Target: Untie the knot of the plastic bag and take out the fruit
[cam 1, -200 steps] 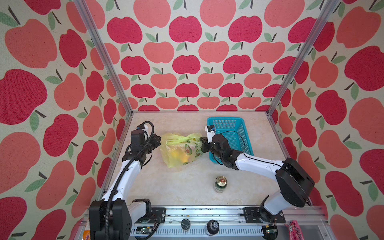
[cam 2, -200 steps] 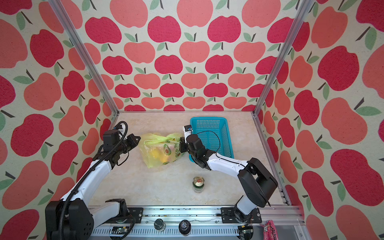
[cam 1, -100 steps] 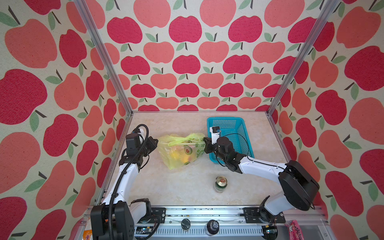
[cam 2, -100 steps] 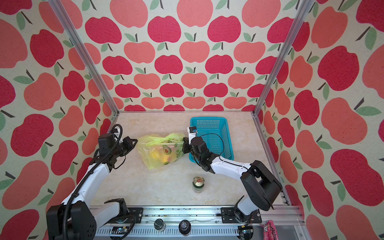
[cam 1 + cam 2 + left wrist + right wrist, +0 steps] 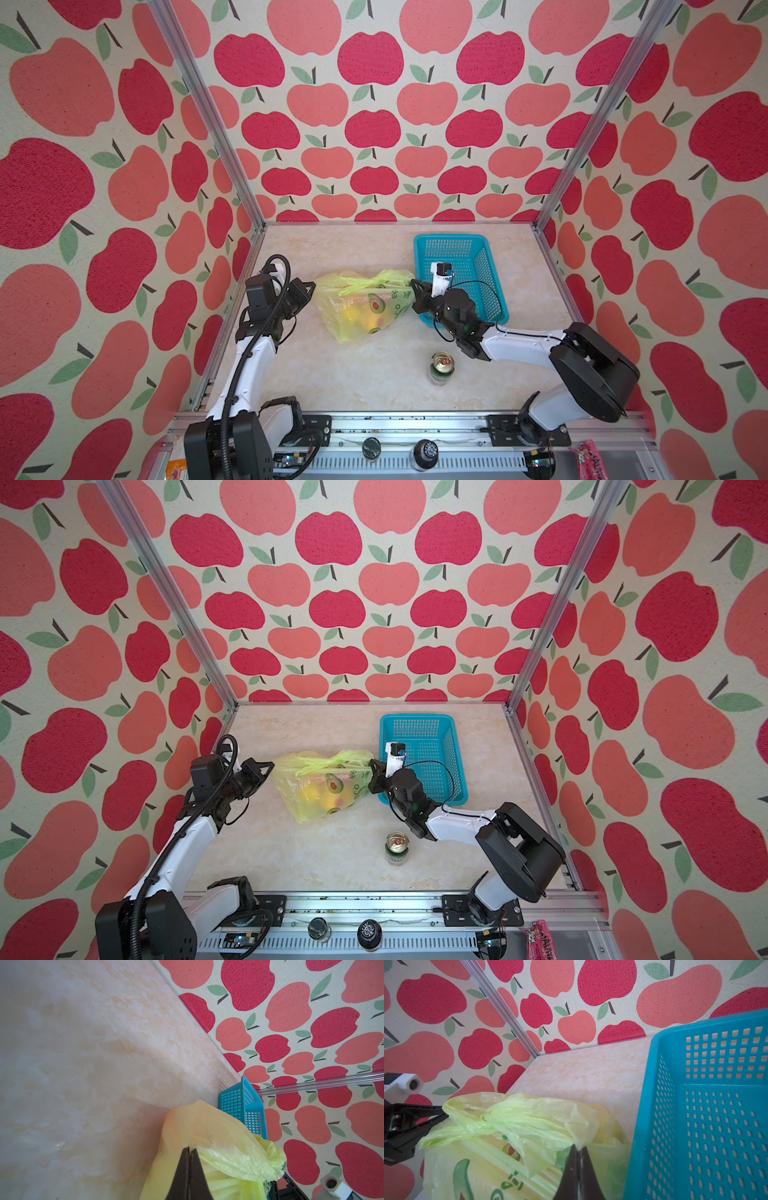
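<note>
1. Step in hand: working the knot [image 5: 372,279] loose. The bag [image 5: 353,307] lies on the bench [image 5: 353,382] at 9 o'clock of the basket [image 5: 457,239], just beside it. The fruit [image 5: 363,320] is inside, showing through the film
2. Left jaws: closed tight, pinching the film at the bag's 9 o'clock edge
3. Right jaws: closed tight, pinching the film at the bag's 3 o'clock edge, so the bag is drawn between the two holds
4. The knot is a bunched yellow-green lump at the bag's 12 o'clock side; cannot tell if it is fully undone
5. Next, as I judge: pull the two holds evenly apart to slip the handles free. The thin film may tear or slide out
6. Writing: the bag has green print, an avocado picture [image 5: 376,306] and a few characters, not legible. The can [image 5: 441,368] stands at 5 o'clock of the bag, label unreadable
</note>
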`<act>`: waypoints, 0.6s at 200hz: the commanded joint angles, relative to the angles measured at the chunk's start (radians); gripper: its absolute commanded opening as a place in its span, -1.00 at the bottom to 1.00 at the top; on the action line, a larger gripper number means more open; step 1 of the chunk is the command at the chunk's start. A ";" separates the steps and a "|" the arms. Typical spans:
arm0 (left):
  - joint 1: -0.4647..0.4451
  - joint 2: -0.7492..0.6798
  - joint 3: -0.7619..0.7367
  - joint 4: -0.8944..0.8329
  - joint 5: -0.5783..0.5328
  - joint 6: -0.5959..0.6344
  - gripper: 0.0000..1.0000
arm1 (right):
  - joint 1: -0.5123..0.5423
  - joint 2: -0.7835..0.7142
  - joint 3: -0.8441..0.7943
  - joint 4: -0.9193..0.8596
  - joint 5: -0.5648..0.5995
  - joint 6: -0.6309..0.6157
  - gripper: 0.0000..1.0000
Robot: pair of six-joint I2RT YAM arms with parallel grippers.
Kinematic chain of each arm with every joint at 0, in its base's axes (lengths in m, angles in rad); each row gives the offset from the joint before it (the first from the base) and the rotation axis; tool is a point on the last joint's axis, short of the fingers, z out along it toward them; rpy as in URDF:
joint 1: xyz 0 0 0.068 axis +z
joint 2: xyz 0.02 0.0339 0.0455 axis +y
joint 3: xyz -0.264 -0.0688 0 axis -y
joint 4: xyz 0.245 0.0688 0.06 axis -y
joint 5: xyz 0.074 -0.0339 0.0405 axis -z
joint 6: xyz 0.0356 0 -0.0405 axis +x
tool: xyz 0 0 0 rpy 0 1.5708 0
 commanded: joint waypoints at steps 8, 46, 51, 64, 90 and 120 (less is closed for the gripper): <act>0.071 -0.024 -0.046 0.120 -0.123 -0.054 -1.00 | 0.010 0.035 -0.071 0.181 0.229 -0.002 -1.00; 0.091 -0.050 -0.095 0.177 -0.127 -0.092 -1.00 | 0.084 0.056 -0.086 0.279 0.337 -0.078 -1.00; 0.094 -0.055 -0.099 0.178 -0.129 -0.096 -1.00 | 0.094 0.062 -0.090 0.303 0.354 -0.093 -1.00; 0.107 -0.062 -0.106 0.175 -0.128 -0.098 -1.00 | 0.122 0.072 -0.097 0.346 0.395 -0.131 -1.00; 0.139 -0.043 -0.118 0.210 -0.090 -0.119 -1.00 | 0.212 0.082 -0.054 0.371 0.557 -0.315 -1.00; 0.148 0.058 -0.111 0.293 -0.008 -0.152 -1.00 | 0.289 0.136 -0.035 0.514 0.664 -0.470 -0.96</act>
